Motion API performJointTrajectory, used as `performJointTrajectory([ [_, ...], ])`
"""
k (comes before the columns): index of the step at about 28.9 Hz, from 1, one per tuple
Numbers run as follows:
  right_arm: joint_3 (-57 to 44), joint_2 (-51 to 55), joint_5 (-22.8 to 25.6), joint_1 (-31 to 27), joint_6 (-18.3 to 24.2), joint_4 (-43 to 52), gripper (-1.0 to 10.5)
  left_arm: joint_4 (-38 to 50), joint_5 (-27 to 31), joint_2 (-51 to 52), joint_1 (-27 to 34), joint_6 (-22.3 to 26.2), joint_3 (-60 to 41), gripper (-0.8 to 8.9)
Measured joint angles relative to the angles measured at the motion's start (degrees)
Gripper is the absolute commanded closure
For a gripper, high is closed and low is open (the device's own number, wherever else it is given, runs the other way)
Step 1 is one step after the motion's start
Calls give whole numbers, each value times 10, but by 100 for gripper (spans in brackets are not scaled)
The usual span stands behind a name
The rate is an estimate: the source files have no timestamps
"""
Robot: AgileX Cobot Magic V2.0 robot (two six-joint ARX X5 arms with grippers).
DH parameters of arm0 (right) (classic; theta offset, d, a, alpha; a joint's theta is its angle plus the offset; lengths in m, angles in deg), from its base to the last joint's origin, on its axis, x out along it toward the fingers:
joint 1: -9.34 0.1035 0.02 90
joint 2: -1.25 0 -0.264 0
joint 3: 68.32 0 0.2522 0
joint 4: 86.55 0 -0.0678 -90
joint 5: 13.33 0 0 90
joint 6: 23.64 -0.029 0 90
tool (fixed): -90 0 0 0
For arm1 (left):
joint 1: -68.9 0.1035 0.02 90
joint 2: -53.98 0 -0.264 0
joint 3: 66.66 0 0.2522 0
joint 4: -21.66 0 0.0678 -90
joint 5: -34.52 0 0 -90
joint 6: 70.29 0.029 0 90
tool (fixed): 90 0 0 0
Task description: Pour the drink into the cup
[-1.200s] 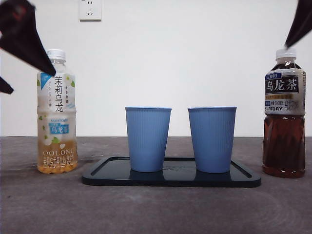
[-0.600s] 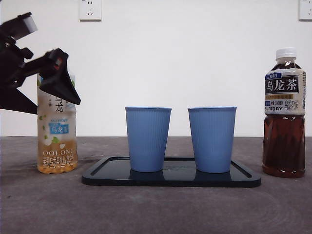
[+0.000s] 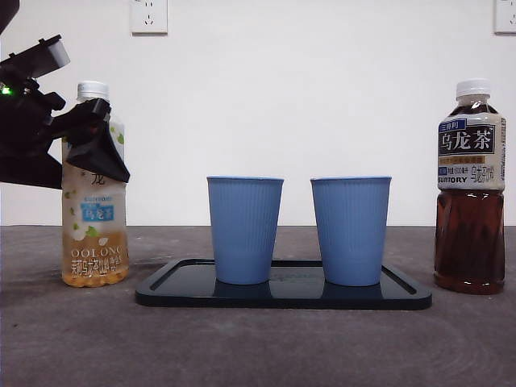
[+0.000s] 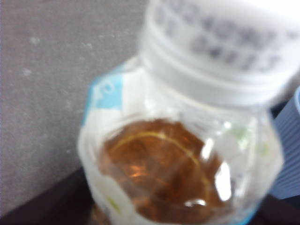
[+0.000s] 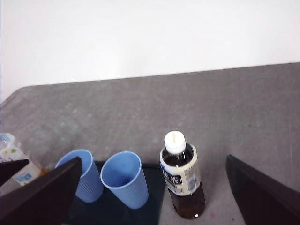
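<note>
1. Since half a second ago your left gripper (image 3: 95, 149) has moved in toward the pale tea bottle and come down a little; the pale tea bottle's (image 3: 94, 185) white cap (image 3: 93, 89) is uncovered again. Bottles, cups and tray have not shifted.
2. Left gripper now sits at the pale tea bottle's shoulder, overlapping the upper label in the front view. The left wrist view is filled by that bottle's cap and neck, blurred; you cannot tell how wide the jaws stand or whether they touch it.
3. Pale tea bottle stands upright on the table (image 3: 258, 347), capped, beside the dark tray (image 3: 282, 297), apart from it.
4. Two blue cups (image 3: 244, 230) (image 3: 350, 230) stand upright on the tray, side by side, not touching.
5. Dark tea bottle (image 3: 471, 189) stands upright, capped, on the tray's other side.
6. Right gripper (image 5: 154, 197) hangs high above the dark tea bottle, jaws spread wide, holding nothing.
</note>
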Motion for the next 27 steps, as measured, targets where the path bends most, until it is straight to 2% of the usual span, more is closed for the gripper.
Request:
performJointTrajectory([
  [5,4,0,0,0,0,-1,456,10,2,0,0,6,-4,637],
  [8,4,0,0,0,0,-1,456,7,2,2,0,8,-4,638],
  [12,4,0,0,0,0,-1,456,-38,4,34,-6,8,-4,638],
  [15,4,0,0,0,0,-1,456,-92,3,72,-12,7,5,638],
  [20,4,0,0,0,0,-1,456,-230,14,108,-31,8,67,637],
  [27,4,0,0,0,0,-1,456,-411,107,101,-92,21,145,637],
])
